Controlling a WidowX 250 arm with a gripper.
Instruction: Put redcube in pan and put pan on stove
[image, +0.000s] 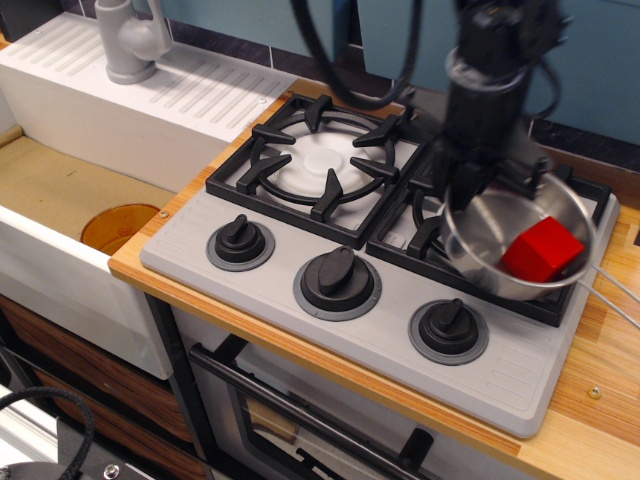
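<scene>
Single overhead view. My gripper (480, 190) reaches down at back rim of pan (480, 250), jaws look clamped on that rim, though blur keeps me from full certainty. Pan tilted toward front, over right burner of stove (340, 340). Red cube (542, 249) lies inside pan, against right wall. Wire handle (610, 292) sticks out right over wooden counter (600, 400). Left burner (318, 158) bare. Sink (60, 200) and faucet (130, 40) at left.
</scene>
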